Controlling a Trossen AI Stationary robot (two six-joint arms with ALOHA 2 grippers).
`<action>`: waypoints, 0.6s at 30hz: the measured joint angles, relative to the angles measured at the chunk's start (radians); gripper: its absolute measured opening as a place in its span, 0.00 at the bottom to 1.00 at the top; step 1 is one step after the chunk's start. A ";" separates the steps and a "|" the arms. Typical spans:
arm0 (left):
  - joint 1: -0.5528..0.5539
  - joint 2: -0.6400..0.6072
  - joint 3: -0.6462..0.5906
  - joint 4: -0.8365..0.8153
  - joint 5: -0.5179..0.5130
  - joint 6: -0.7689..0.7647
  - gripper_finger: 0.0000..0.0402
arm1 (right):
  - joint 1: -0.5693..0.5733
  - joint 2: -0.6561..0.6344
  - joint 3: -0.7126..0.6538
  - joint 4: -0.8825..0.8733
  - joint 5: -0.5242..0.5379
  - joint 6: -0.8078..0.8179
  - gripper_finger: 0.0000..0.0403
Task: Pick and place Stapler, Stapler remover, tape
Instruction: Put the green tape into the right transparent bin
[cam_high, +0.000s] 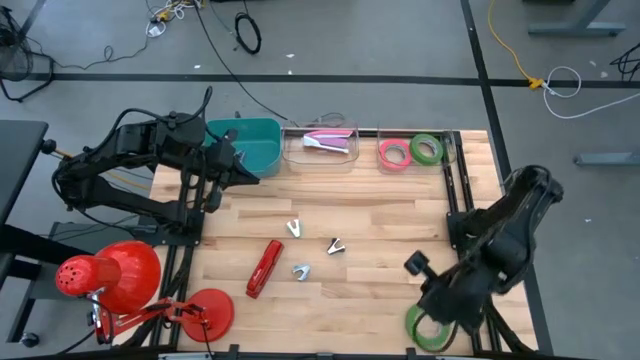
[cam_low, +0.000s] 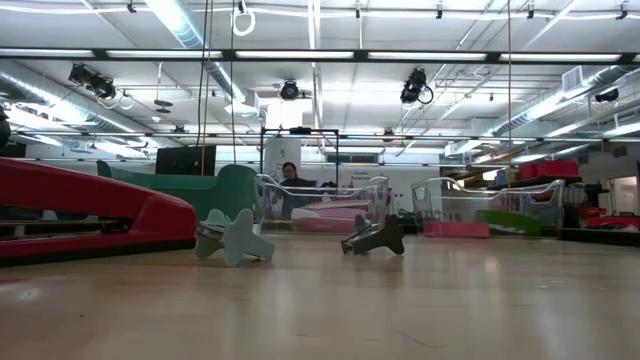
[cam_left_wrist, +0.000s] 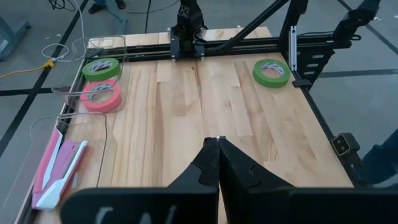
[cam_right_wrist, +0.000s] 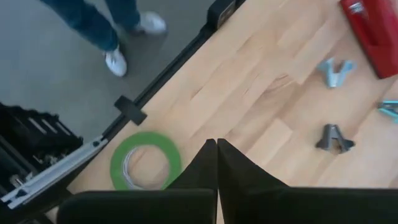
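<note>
Your right gripper (cam_right_wrist: 216, 144) hangs clenched and empty just beside the green tape roll (cam_right_wrist: 145, 160), while your left gripper (cam_left_wrist: 217, 144) waits, clenched, near the teal bin (cam_high: 250, 142).

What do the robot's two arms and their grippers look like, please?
Both arms are dark, nearly black, built of chunky jointed links. The left gripper and the right gripper each end in two black, wedge-shaped fingers tapering to a point. Pale markings show on the left gripper.
</note>
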 joint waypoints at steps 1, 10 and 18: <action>0.000 0.000 0.000 0.000 0.000 0.000 0.00 | 0.008 0.018 0.000 0.000 0.000 0.000 0.00; 0.000 0.000 0.000 0.000 0.011 0.009 0.00 | 0.060 0.194 0.000 0.006 -0.020 0.118 0.00; 0.000 0.000 0.000 -0.001 0.106 0.081 0.00 | 0.092 0.307 0.000 0.013 -0.090 0.278 0.00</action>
